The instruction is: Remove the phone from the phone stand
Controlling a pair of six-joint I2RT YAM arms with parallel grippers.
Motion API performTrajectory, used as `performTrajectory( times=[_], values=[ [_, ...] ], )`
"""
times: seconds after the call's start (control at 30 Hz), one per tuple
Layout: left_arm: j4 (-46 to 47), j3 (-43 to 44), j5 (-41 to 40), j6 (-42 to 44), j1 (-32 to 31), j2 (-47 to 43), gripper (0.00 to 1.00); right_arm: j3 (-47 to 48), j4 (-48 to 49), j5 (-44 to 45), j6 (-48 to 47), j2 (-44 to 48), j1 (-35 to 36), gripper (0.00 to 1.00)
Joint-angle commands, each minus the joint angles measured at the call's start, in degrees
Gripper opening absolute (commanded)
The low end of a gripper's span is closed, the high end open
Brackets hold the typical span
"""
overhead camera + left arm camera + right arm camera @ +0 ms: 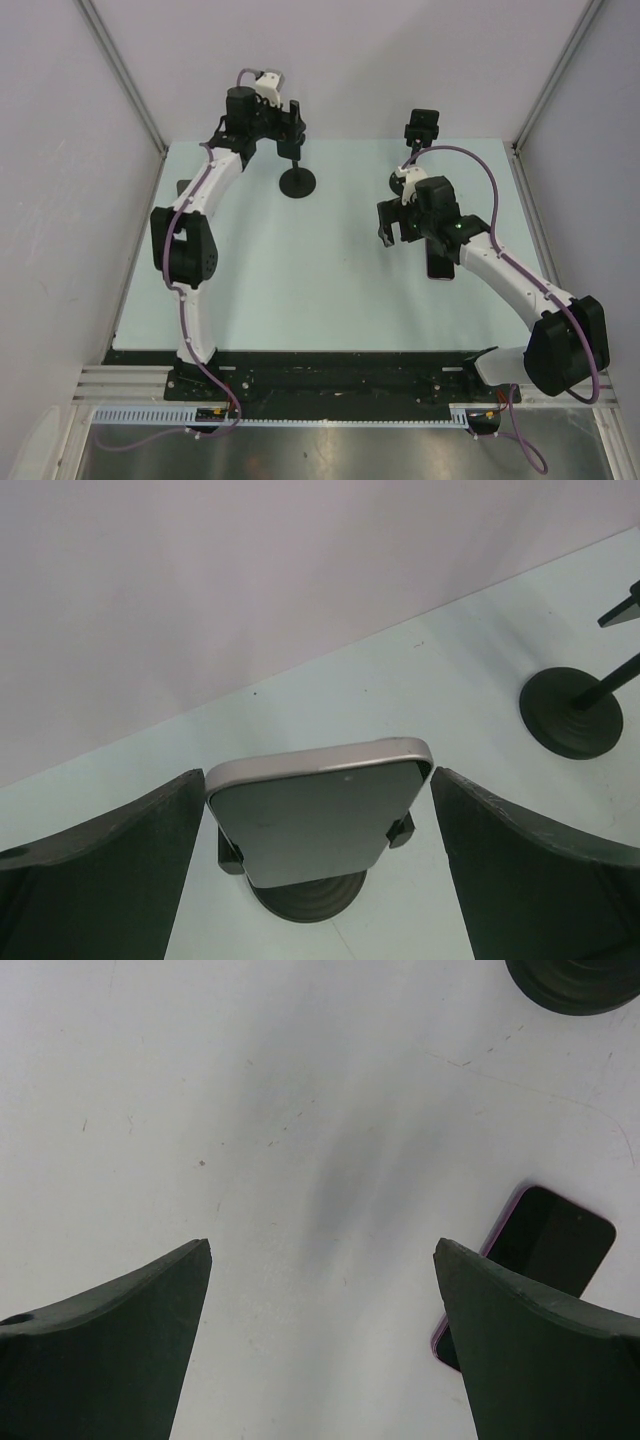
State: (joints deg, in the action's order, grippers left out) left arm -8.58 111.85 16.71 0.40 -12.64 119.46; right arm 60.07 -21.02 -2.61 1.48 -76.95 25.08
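A silver-edged phone (320, 815) leans in a black phone stand (308, 898) at the far left of the table; the stand's round base shows from above (298, 183). My left gripper (318, 775) is open, with one finger on each side of the phone and narrow gaps between; from above it (285, 125) hides the phone. My right gripper (322, 1243) is open and empty over bare table, and shows from above (395, 228) at centre right. A second phone (555, 1240) with a purple edge lies flat beside its right finger, and shows from above (440, 266).
A second black stand (422, 127) rises at the far right; its base shows in the left wrist view (572, 712) and the right wrist view (575, 985). Pale walls close the table at the back and both sides.
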Motion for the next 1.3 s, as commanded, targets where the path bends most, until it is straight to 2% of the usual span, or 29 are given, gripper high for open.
performTrajectory(
  times=[0.0, 0.1, 0.17, 0.2, 0.27, 0.3, 0.37, 0.4, 0.5, 0.7, 0.9, 1.1, 1.17, 1.27],
  values=[
    [3.4, 4.8, -0.4, 0.8, -0.6, 2.0, 1.00, -0.3, 1.9, 0.8, -0.8, 1.5, 0.3, 1.00],
    [3.5, 5.6, 0.2, 0.8, -0.8, 3.1, 0.98, -0.4, 2.1, 0.4, -0.8, 1.4, 0.3, 1.00],
    [3.5, 5.6, 1.2, 0.9, -1.1, 3.2, 0.91, -0.5, 2.3, 0.3, -0.8, 1.4, 0.4, 1.00],
    [3.4, 5.6, 1.5, 0.9, -1.2, 3.2, 0.84, -0.4, 2.4, 0.3, -0.8, 1.4, 0.3, 1.00],
    [3.5, 5.0, 2.1, 0.9, -1.4, 3.0, 0.76, -0.5, 2.6, 0.2, -0.9, 1.4, 0.3, 1.00],
    [3.5, 4.8, 2.9, 0.8, -1.4, 2.4, 0.66, -0.4, 2.6, 0.0, -0.9, 1.4, 0.3, 1.00],
    [3.6, 3.3, 3.9, 0.3, -1.7, 1.4, 0.55, -0.4, 3.0, -0.3, -0.8, 1.6, 0.3, 1.00],
    [3.5, 2.7, 4.6, 0.0, -1.8, 0.1, 0.45, -0.5, 3.2, -0.4, -0.8, 1.8, 0.3, 1.00],
    [3.5, -1.0, 6.1, -0.1, -2.3, -3.6, 0.28, -0.4, 3.7, -0.4, -0.8, 2.4, 0.4, 1.00],
    [3.4, -11.1, 6.2, -4.0, -3.6, -12.1, 0.09, -1.0, 7.4, -1.4, -1.0, 4.7, 1.1, 1.00],
    [3.4, -21.2, 7.4, -7.0, -6.3, -21.9, 0.00, -1.6, 13.6, -7.1, 2.0, 5.4, 1.0, 1.00],
    [3.5, -29.7, 7.6, -7.7, -10.3, -30.2, 0.00, -1.7, 22.7, -9.9, 7.2, 4.9, 0.8, 1.00],
    [3.4, -32.8, 6.6, -7.6, -12.1, -32.1, 0.01, -1.7, 23.5, -10.5, 11.5, 3.5, 0.1, 1.00],
    [3.5, -36.3, 4.4, -7.0, -15.4, -35.2, 0.01, -1.6, 25.9, -20.0, 13.6, 0.8, -1.7, 1.00]
  ],
)
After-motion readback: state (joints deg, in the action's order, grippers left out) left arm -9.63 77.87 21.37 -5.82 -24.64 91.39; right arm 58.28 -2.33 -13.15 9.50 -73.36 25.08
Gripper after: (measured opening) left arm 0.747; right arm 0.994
